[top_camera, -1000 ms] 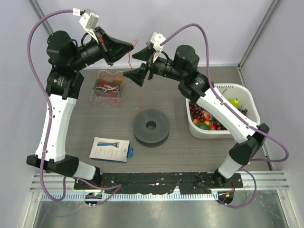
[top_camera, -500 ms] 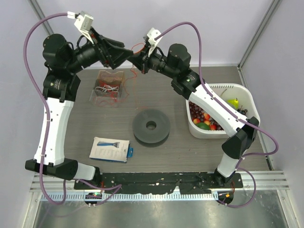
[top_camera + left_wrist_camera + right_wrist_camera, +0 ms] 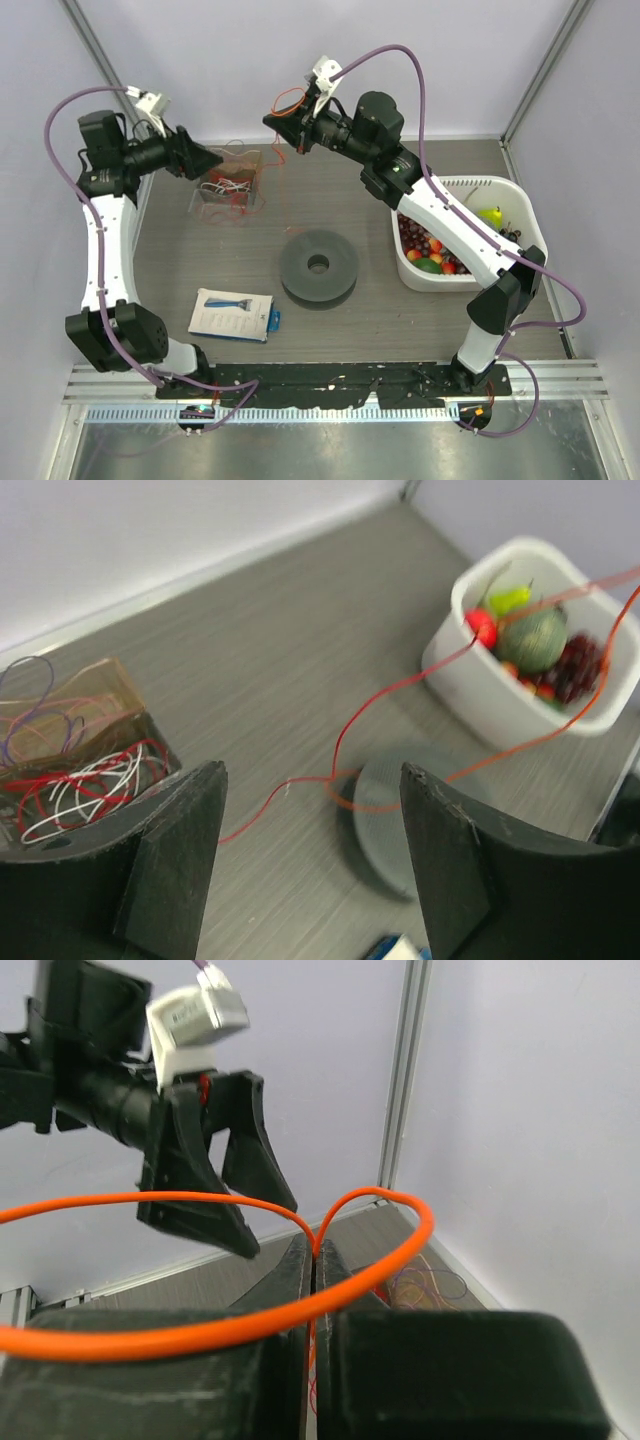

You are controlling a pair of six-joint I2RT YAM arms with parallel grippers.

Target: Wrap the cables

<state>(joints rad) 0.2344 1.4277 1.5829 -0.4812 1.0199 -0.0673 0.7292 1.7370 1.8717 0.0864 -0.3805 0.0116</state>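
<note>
An orange cable (image 3: 289,99) loops up from my right gripper (image 3: 271,121), which is raised over the back of the table and shut on it. In the right wrist view the cable (image 3: 398,1252) curls out of the pinched jaws of the right gripper (image 3: 316,1252). One red strand (image 3: 340,742) trails down across the table toward the tangle of red and white cables (image 3: 75,792) in a clear box (image 3: 228,186). My left gripper (image 3: 207,160) hangs open just left of that box, holding nothing. Its fingers (image 3: 178,842) stand wide apart around the left gripper's empty gap (image 3: 312,774).
A black disc with a centre hole (image 3: 318,266) lies mid-table. A white bin (image 3: 517,215) full of fruit stands at the right. A blue and white packet (image 3: 232,315) lies front left. Grey walls close in behind and beside the arms.
The left gripper opened, let go of the cable and swung back left and down beside the box. The right gripper moved in, shut on the cable and now holds it alone.
</note>
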